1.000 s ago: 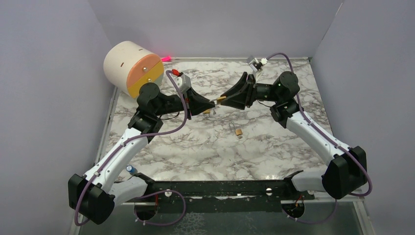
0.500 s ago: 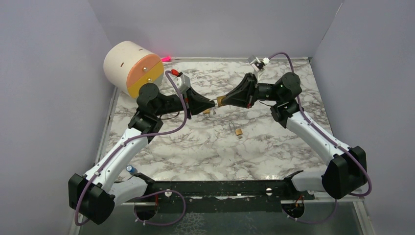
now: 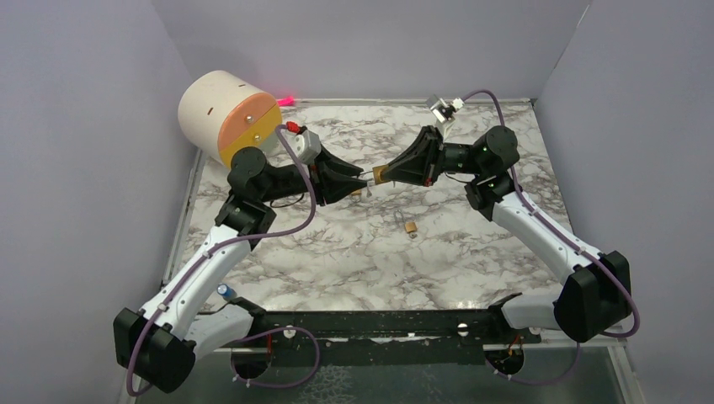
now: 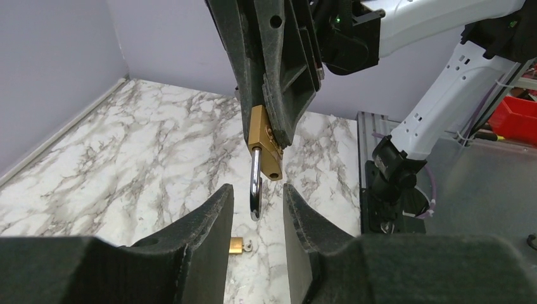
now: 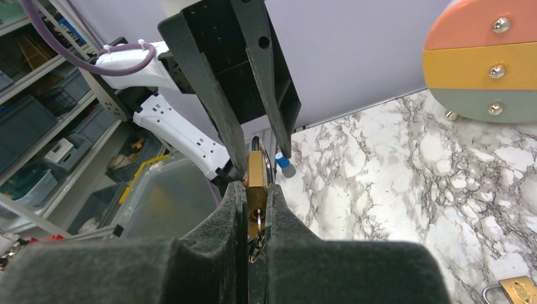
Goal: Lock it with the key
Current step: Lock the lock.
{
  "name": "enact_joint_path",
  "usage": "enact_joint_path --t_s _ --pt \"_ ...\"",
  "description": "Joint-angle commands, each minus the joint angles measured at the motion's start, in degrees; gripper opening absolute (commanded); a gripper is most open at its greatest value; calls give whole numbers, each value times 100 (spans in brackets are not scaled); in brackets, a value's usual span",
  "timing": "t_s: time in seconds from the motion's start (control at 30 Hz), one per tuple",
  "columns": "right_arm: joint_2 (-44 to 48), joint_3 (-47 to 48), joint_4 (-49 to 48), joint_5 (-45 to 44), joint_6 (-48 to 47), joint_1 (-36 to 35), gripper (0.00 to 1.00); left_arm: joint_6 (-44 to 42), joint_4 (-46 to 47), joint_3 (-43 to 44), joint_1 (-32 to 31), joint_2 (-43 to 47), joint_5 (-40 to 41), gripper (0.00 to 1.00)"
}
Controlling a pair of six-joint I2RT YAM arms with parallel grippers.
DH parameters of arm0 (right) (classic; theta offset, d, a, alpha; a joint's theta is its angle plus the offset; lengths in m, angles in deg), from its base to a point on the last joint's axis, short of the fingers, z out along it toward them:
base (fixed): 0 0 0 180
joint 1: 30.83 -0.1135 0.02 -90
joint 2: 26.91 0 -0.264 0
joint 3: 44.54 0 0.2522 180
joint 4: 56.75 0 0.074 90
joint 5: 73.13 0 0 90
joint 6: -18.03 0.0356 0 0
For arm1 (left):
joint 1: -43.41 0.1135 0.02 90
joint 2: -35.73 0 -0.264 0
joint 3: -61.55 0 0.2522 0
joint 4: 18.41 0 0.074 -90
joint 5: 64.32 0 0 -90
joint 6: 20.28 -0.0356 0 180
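Note:
My right gripper point(image 3: 383, 174) is shut on a brass padlock point(image 5: 256, 180) and holds it above the table's middle. A key with its ring point(image 5: 256, 235) sits in the keyhole between the right fingers. In the left wrist view the padlock body point(image 4: 264, 140) hangs from the right gripper point(image 4: 272, 95), and its silver shackle point(image 4: 255, 190) is swung open. My left gripper point(image 4: 254, 204) is open, its fingers on either side of the shackle tip without touching it. The left gripper also shows in the top view point(image 3: 360, 179) and in the right wrist view point(image 5: 244, 76).
A second small brass padlock point(image 3: 411, 227) lies on the marble table point(image 3: 337, 261) below the grippers; it also shows in the left wrist view point(image 4: 235, 246). A cream, orange and yellow drum point(image 3: 229, 114) stands at the far left. A small blue-capped item point(image 3: 225, 290) lies by the left arm's base.
The left wrist has drawn slightly back to the left, and its fingers stand wider apart. The right gripper tilted a little with the padlock, then held still.

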Motion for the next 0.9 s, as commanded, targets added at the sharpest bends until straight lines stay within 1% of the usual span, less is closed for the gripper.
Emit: enact_joint_path --t_s 0.0,0.17,0.3,0.5,0.87 --pt "34 65 -159 46 20 8 1 -19 135 -28 152 267 -59 36" --pt "56 76 -84 55 -16 4 1 64 175 -66 317 401 -198 36" --pt "45 80 -74 73 -25 2 1 229 273 -106 321 282 -504 37" --pt "29 150 -48 98 -33 5 1 286 275 -66 323 84 -683 39" --pt "-87 216 -90 212 16 2 1 519 550 -61 318 -54 -772 37"
